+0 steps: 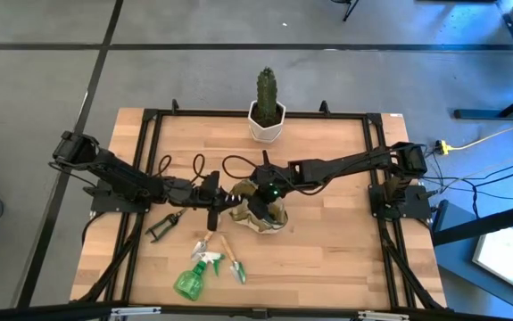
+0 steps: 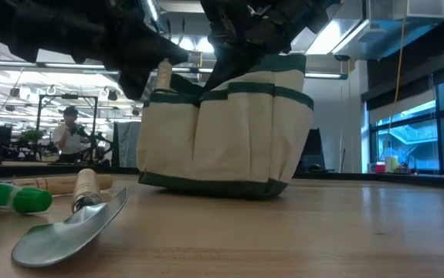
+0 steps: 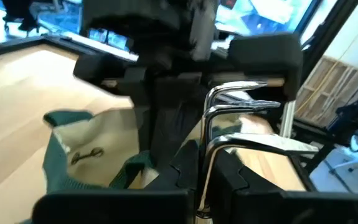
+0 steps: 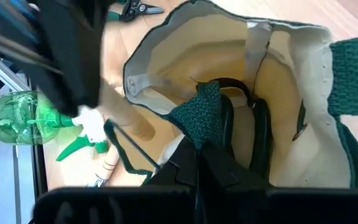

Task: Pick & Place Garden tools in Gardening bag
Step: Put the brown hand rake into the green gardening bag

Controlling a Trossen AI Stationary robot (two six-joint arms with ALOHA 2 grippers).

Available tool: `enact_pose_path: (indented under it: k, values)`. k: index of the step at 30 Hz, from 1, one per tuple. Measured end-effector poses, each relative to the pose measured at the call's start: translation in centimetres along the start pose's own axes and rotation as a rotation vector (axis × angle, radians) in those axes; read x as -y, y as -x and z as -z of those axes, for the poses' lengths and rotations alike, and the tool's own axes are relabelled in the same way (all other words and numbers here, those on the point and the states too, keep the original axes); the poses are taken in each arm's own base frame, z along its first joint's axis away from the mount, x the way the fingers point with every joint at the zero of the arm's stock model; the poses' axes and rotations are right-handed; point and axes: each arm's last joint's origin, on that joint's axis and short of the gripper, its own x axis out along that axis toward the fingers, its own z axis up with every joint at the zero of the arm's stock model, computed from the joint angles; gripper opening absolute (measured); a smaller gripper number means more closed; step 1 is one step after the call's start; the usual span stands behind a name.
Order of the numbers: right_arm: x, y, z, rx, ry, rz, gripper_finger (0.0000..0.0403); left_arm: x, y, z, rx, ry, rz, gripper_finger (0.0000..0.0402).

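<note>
Both grippers are closed: left gripper [image 1: 223,198] holds a shiny metal fork [image 3: 228,118], right gripper [image 1: 258,201] pinches the cream bag's [image 2: 225,135] green handle [image 4: 203,112].

No readable text, label, brand name, number or sign appears in any of the four views.
</note>
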Motion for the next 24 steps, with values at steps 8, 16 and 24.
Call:
enact_pose_path:
  k: [8, 16, 24]
  values:
    - [0.04, 0.01, -0.03, 0.002, -0.003, 0.002, 0.0003, -0.28, -0.02, 0.09, 0.002, 0.022, -0.053, 0.0057]
    - [0.03, 0.01, -0.04, 0.002, -0.003, 0.002, 0.0003, -0.6, -0.11, -0.01, 0.0, 0.147, -0.049, 0.0105]
    - [0.02, 0.01, -0.03, 0.001, -0.003, 0.002, 0.0002, -0.2, -0.07, 0.15, -0.045, 0.222, 0.037, 0.0117]
